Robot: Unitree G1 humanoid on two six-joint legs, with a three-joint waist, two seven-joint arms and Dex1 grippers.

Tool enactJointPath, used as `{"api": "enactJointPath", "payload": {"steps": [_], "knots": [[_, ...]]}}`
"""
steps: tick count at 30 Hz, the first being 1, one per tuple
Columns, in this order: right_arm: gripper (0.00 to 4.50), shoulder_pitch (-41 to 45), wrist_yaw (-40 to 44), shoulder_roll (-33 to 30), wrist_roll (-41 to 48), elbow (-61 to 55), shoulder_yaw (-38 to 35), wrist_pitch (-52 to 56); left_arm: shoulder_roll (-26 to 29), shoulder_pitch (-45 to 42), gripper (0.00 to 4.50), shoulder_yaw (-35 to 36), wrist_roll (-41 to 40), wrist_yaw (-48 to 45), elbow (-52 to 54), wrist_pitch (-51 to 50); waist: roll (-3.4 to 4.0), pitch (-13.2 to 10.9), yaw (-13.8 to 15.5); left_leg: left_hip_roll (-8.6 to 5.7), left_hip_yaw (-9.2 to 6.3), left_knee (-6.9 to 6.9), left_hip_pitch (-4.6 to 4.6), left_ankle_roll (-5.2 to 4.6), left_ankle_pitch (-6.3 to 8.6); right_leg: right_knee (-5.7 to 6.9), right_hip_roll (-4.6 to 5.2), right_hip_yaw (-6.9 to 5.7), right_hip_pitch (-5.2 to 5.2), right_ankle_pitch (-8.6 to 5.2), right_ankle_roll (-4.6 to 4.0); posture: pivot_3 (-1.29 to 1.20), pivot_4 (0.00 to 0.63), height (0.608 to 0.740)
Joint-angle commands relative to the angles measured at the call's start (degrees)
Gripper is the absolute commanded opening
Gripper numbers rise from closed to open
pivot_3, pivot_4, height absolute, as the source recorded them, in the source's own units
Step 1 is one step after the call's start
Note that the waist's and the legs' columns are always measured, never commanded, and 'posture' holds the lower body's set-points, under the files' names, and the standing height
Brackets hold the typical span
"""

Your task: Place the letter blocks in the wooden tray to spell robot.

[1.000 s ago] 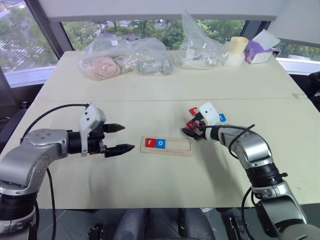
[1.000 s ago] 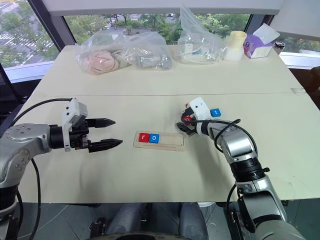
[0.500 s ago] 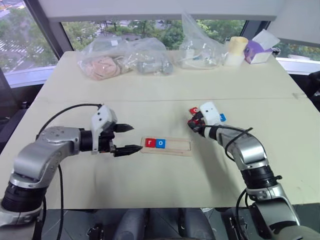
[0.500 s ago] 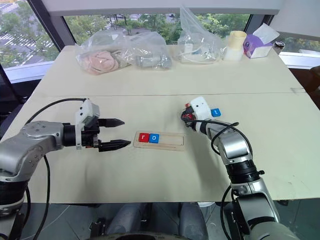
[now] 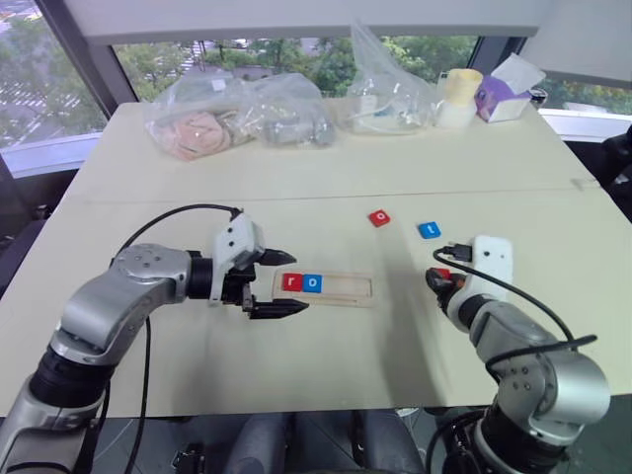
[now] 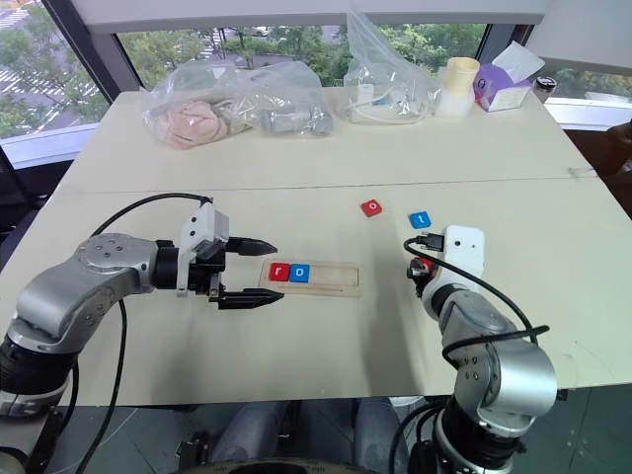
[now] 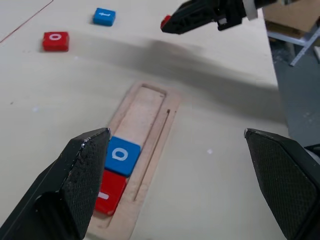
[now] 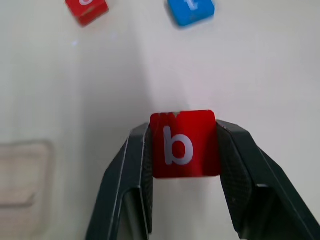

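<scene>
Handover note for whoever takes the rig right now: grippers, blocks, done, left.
Right gripper: shut on the red b block, held above the table to the right of the wooden tray.
Left gripper: open, empty, fingers straddling the tray's left end.
Tray: red r block and blue o block side by side in the left part of the slot; the rest of the slot is bare.
Loose on the table beyond the tray: red o block and blue t block.
Done: r, o placed.
Left: put b next to the blue o, then the red o, then t.
</scene>
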State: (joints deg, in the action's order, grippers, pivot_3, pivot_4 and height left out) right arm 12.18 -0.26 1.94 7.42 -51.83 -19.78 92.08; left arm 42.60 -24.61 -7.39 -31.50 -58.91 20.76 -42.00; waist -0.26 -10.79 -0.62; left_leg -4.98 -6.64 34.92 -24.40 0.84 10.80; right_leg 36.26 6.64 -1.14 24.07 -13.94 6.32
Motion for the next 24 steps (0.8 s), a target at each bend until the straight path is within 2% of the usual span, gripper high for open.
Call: {"api": "enactJointPath", "payload": {"steps": [1,10,12,13,16,17,20,22,24], "knots": [[1.19,-3.04,-0.9,1.64,-0.14,-4.12,1.25,0.42,0.37,-1.0,4.5,-0.36,0.82,-1.86,-0.9,2.09,0.0,0.0,0.0,-0.01,0.0,0.01,0.0,0.0,0.0,-0.01,0.03,0.0,0.0,0.0,0.0,0.0,0.15,0.74],[1.19,-6.59,-0.36,1.96,0.64,-5.87,2.94,0.42,0.37,-0.29,4.5,-0.56,0.61,-2.64,-0.29,1.55,0.0,0.0,-0.18,0.01,0.09,-0.07,-0.02,0.0,0.0,-0.03,0.01,0.14,0.1,-0.01,0.01,0.0,0.15,0.74],[2.27,-7.11,-0.01,1.89,0.83,-6.52,3.03,0.42,0.66,0.42,4.5,-0.52,0.49,-2.77,-0.24,1.22,0.0,0.0,-0.17,0.0,0.09,-0.06,-0.02,0.0,0.0,-0.03,0.02,0.14,0.09,-0.01,0.02,0.0,0.15,0.74],[2.63,-7.44,0.07,1.9,0.87,-6.91,3.12,0.42,0.9,0.85,4.5,-0.43,0.4,-2.84,-0.1,0.99,0.0,0.0,-0.17,0.0,0.1,-0.06,-0.02,0.0,0.0,-0.03,0.03,0.15,0.09,-0.01,0.02,0.0,0.15,0.74],[4.22,-8.43,3.99,-2.16,4.27,-7.63,5.42,0.42,1.62,1.27,4.5,-0.44,0.91,-3.56,-1.35,1.35,0.0,0.0,-0.24,0.0,0.1,-0.08,-0.02,0.0,0.0,-0.03,0.03,0.15,0.1,-0.01,0.02,0.0,0.15,0.74],[4.37,-8.04,6.42,-4.15,6.08,-7.88,5.61,0.42,1.57,0.92,4.5,-0.19,0.6,-3.75,-1.78,1.19,0.0,0.0,-0.21,0.0,0.1,-0.08,-0.03,0.0,0.0,-0.03,0.03,0.15,0.12,-0.01,0.02,0.0,0.15,0.74],[4.37,-6.08,12.85,-12.85,10.12,-8.17,3.68,0.42,1.79,0.04,4.5,-0.17,0.85,-4.59,-2.82,1.76,0.0,-0.01,-0.1,0.0,0.11,-0.03,-0.03,0.0,0.0,-0.05,0.04,0.15,0.05,-0.01,0.02,0.0,0.15,0.74],[4.37,-3.87,19.66,-18.55,13.96,-7.29,0.01,0.42,1.95,-0.26,4.5,-0.25,0.96,-5.34,-3.29,2.19,-0.01,-0.02,-0.04,-0.01,0.11,0.02,-0.03,0.0,0.0,-0.06,0.06,0.14,0.02,-0.02,0.04,0.0,0.15,0.74],[4.37,-2.92,27.81,-25.74,17.91,-3.8,-4.02,-4.25,1.43,-1.15,4.5,0.12,0.14,-6.05,-3.54,2.17,-0.03,-0.04,0.06,-0.02,0.13,0.04,-0.05,0.0,0.01,-0.08,0.07,0.13,0.01,-0.07,0.12,0.0,0.15,0.74]]}}
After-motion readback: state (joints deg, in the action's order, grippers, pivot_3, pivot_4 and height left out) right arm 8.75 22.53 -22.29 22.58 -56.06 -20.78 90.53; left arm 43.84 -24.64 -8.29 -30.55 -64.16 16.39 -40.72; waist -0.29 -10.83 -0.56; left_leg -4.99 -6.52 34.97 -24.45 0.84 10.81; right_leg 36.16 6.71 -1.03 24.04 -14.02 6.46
